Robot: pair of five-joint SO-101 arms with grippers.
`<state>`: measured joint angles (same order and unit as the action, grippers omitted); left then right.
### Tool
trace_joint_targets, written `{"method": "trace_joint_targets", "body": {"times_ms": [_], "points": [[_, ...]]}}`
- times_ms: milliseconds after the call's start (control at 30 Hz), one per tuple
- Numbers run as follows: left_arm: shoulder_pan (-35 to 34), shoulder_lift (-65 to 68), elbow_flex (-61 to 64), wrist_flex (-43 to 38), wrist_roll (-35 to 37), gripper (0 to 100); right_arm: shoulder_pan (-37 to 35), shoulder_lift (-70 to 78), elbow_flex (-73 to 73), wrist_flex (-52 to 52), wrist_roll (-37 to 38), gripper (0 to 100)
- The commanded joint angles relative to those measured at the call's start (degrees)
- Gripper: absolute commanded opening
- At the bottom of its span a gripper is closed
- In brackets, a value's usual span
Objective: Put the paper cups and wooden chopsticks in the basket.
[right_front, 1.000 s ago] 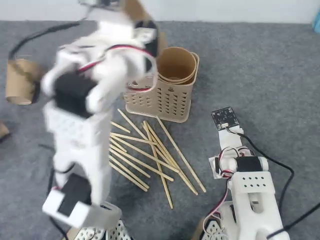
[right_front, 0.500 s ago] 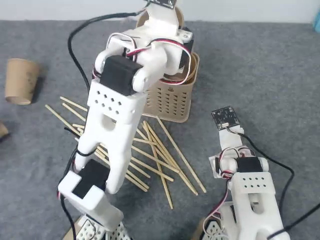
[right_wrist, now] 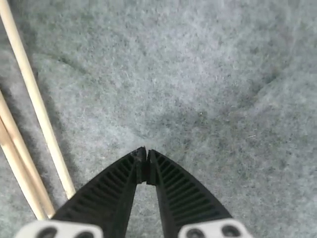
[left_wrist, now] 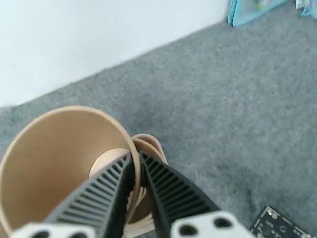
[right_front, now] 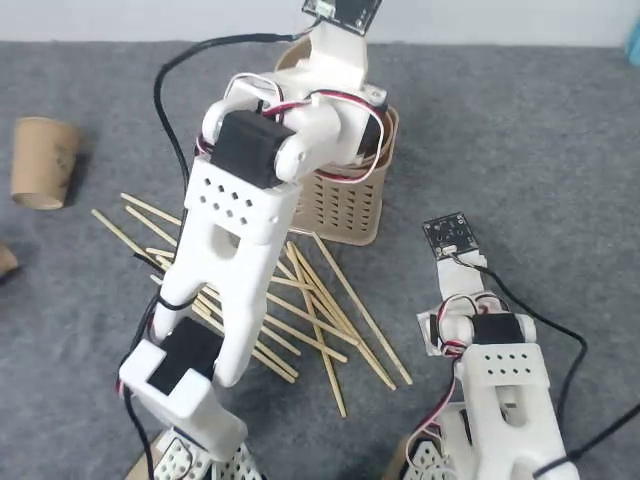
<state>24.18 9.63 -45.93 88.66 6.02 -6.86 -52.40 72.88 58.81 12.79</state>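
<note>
The left pincer (left_wrist: 136, 159) is clenched on the rim of a paper cup (left_wrist: 54, 148), with the cup's wall pinched between its two black fingers. One finger is inside the cup and the other outside. A second cup (left_wrist: 151, 146) sits touching the held one, its rim showing just past the fingertips.

From above, the left arm (right_front: 240, 230) stretches from the near left up over the basket (right_front: 345, 205), which stands at the far middle of the grey worktop (right_front: 520, 130). The arm covers most of the basket's open top, so I cannot tell whether the held cup's base is already down inside.

A third cup (right_front: 42, 162) lies on its side at the far left, well apart from the basket. The wooden chopsticks (right_front: 320, 310) lie scattered and crossing one another on the worktop, just near of the basket and partly under the left arm.

The right arm (right_front: 495, 380) sits at the near right. The right pincer (right_wrist: 147, 156) is clenched on nothing, tips touching, low over the bare grey surface, with a few chopsticks lying beside it.
</note>
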Motion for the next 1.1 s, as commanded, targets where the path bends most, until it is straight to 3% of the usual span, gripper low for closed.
{"method": "trace_joint_targets", "body": {"times_ms": [0,233,333,500,700,867,1067], "points": [[1.0,-0.3,0.0,0.9,-2.1,1,-0.2,0.3,-0.3,-1.0,0.8,0.9],[1.8,-0.3,1.8,0.8,-7.5,2,-0.2,0.3,-0.2,-1.0,0.7,0.9],[1.1,-0.7,1.7,1.1,-10.1,9,-0.2,0.3,-0.2,-1.0,0.7,0.9],[-3.2,-1.9,-0.7,1.2,-10.4,21,-0.2,0.3,-0.2,-1.0,0.8,0.9],[-8.4,-8.6,-4.5,6.2,-10.6,22,-0.3,0.3,-0.2,-1.0,0.8,0.9],[-17.6,-16.3,-5.1,12.0,-10.6,22,-0.3,0.3,-0.2,-1.0,0.8,0.9],[-38.4,-20.3,3.9,10.5,-10.6,22,-0.5,0.3,-0.1,-1.0,0.8,0.9]]}}
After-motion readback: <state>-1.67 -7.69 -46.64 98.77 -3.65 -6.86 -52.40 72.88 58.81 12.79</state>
